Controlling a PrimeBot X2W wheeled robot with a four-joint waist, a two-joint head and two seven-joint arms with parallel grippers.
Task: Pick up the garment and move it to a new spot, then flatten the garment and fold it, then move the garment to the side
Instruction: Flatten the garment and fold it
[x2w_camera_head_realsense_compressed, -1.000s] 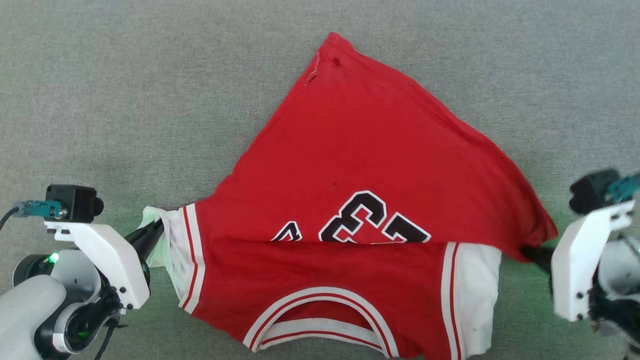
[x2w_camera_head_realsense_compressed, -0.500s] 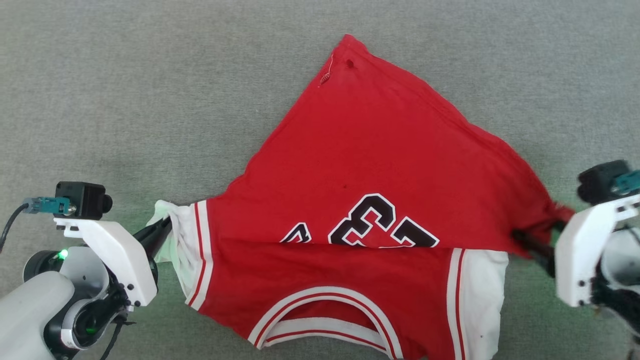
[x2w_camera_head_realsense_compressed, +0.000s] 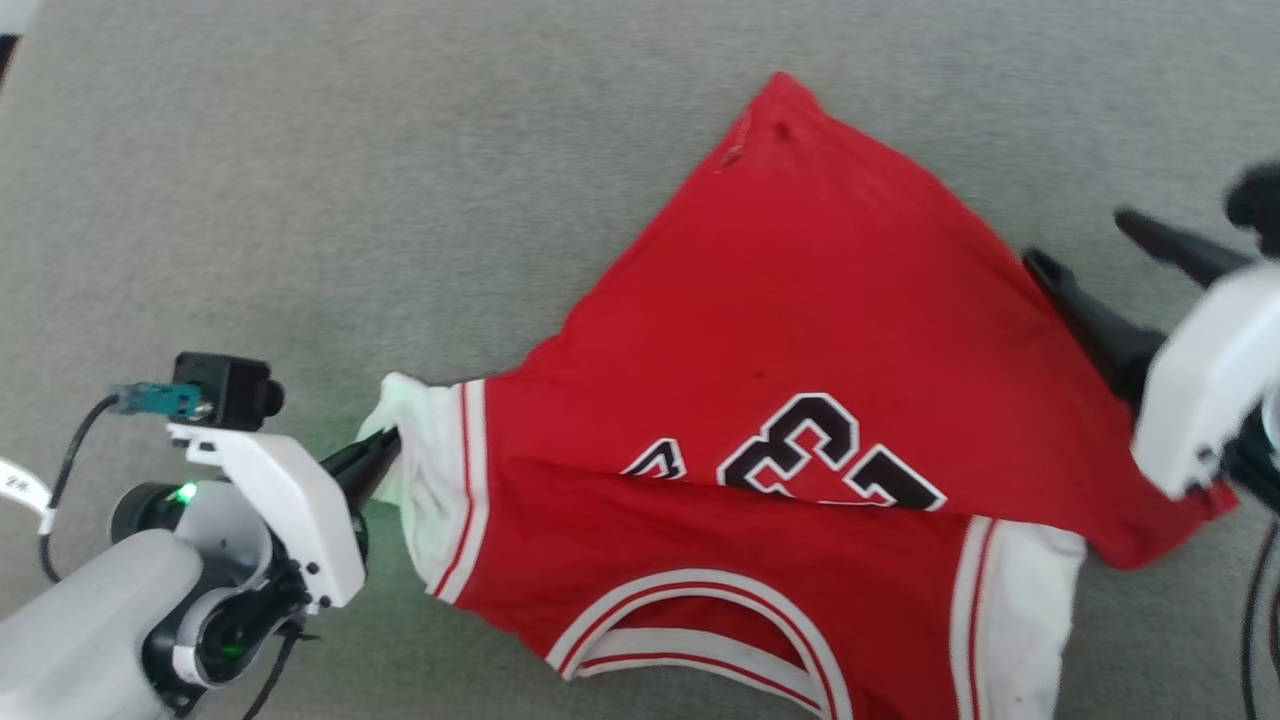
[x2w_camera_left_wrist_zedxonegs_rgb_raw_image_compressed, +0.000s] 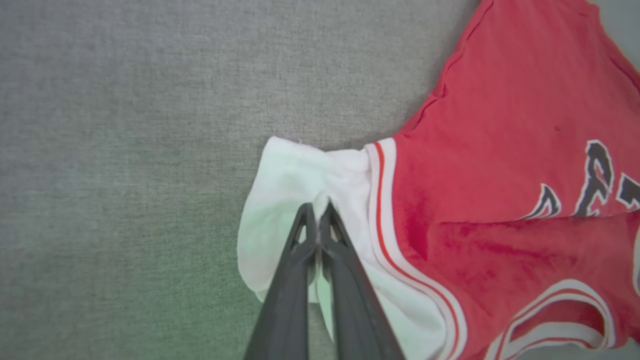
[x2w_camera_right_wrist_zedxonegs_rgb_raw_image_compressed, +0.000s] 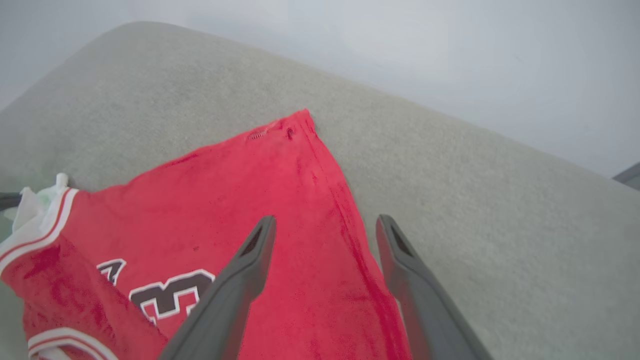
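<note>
At the lower left of the head view, the L arm (x2w_camera_head_realsense_compressed: 90, 620) comes in low from the corner, cam (x2w_camera_head_realsense_compressed: 225, 385) on top of the wrist, L gripper (x2w_camera_head_realsense_compressed: 385, 452) pointing right at the shirt (x2w_camera_head_realsense_compressed: 800, 300). Fingers are pressed together, pinching a bunched bit of the white sleeve (x2w_camera_head_realsense_compressed: 425, 480). Wrist view agrees: L gripper (x2w_camera_left_wrist_zedxonegs_rgb_raw_image_compressed: 317, 212) tips nip the sleeve (x2w_camera_left_wrist_zedxonegs_rgb_raw_image_compressed: 290, 170), cloth puckers round them, and the shirt (x2w_camera_left_wrist_zedxonegs_rgb_raw_image_compressed: 500, 125) spreads off to the right of the fingers.

Shirt lies on the grey surface (x2w_camera_head_realsense_compressed: 300, 200), folded over: a red flap w/ upside-down numerals (x2w_camera_head_realsense_compressed: 810, 455) covers part of the collar (x2w_camera_head_realsense_compressed: 700, 640) half, far corner pointing away.

At right the R arm (x2w_camera_head_realsense_compressed: 1205, 380) angles up and left, blurred. R gripper (x2w_camera_head_realsense_compressed: 1075, 237) fingers are spread wide, gripping nothing; one sits over the shirt's right edge, the other out over the surface. In the R wrist view the R gripper (x2w_camera_right_wrist_zedxonegs_rgb_raw_image_compressed: 325, 220) straddles that edge, shirt (x2w_camera_right_wrist_zedxonegs_rgb_raw_image_compressed: 225, 200) mostly below and left of the fingers; can't tell if they touch it.

Near edge of the shirt and the other sleeve (x2w_camera_head_realsense_compressed: 1030, 600) are cut off at frame bottom. First numeral is half hidden in the fold.
</note>
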